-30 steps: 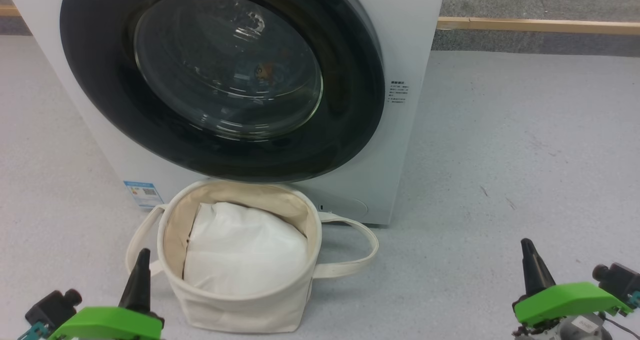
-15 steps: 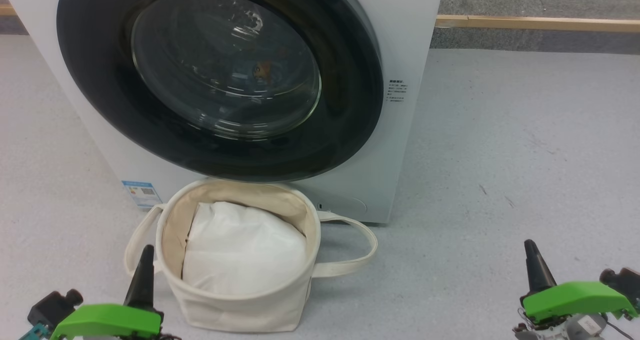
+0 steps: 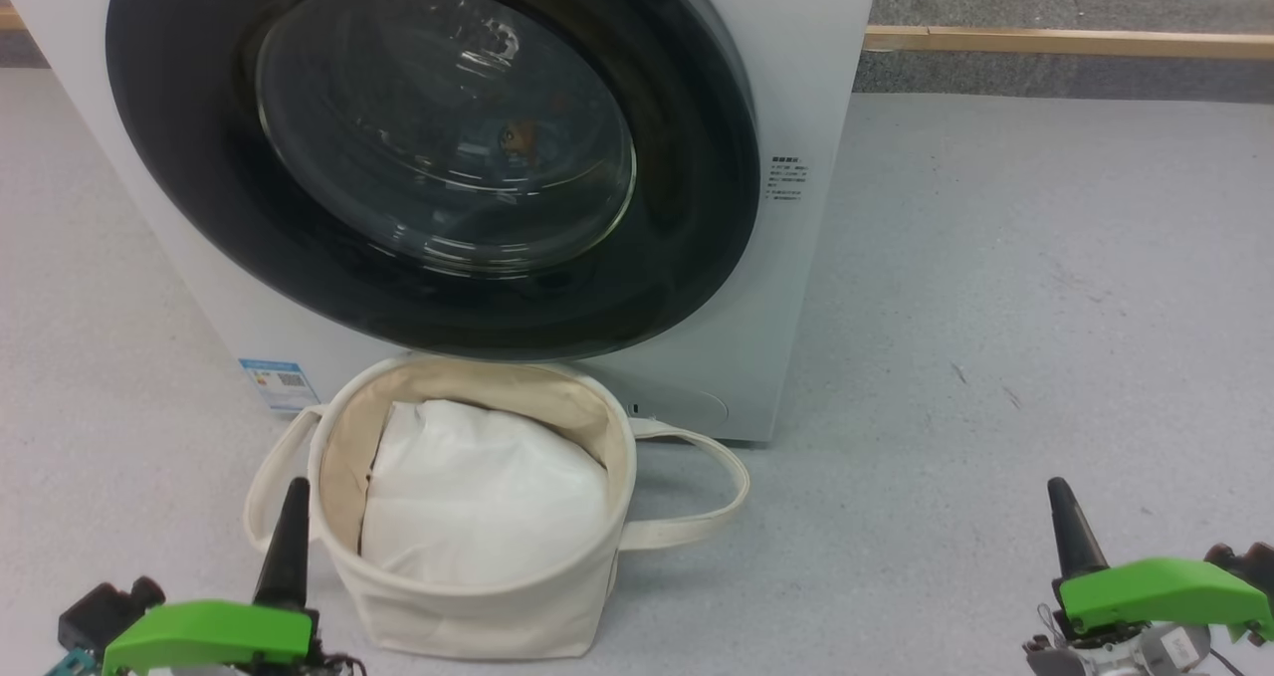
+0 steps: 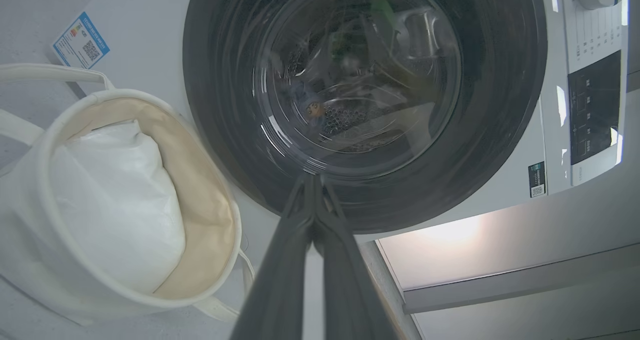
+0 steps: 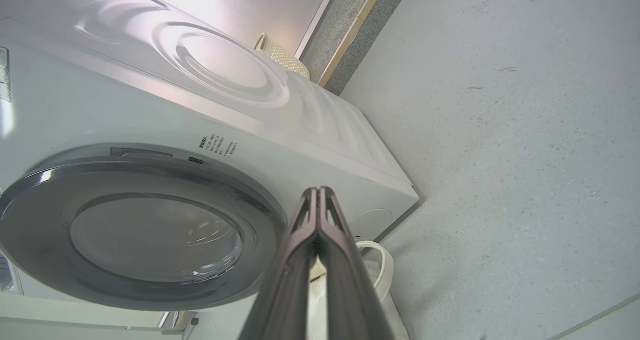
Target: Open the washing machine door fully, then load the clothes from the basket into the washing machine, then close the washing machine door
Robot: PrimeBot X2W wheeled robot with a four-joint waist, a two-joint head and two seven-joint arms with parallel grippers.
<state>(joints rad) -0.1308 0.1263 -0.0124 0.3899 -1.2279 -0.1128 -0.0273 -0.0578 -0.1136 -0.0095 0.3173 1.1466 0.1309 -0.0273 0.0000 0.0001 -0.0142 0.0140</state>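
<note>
My left gripper and my right gripper are both pinched shut and hold nothing. The basket stands near me, just right of my left gripper, with a white pad inside. It sits right in front of the washing machine, below the closed washing machine door. My right gripper hangs over the grey floor, well apart.

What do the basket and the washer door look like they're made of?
The basket looks like matte cream canvas: soft sagging walls, floppy strap handles. The washing machine door seems a glossy black plastic rim around a clear glass bowl, judging by reflections.
</note>
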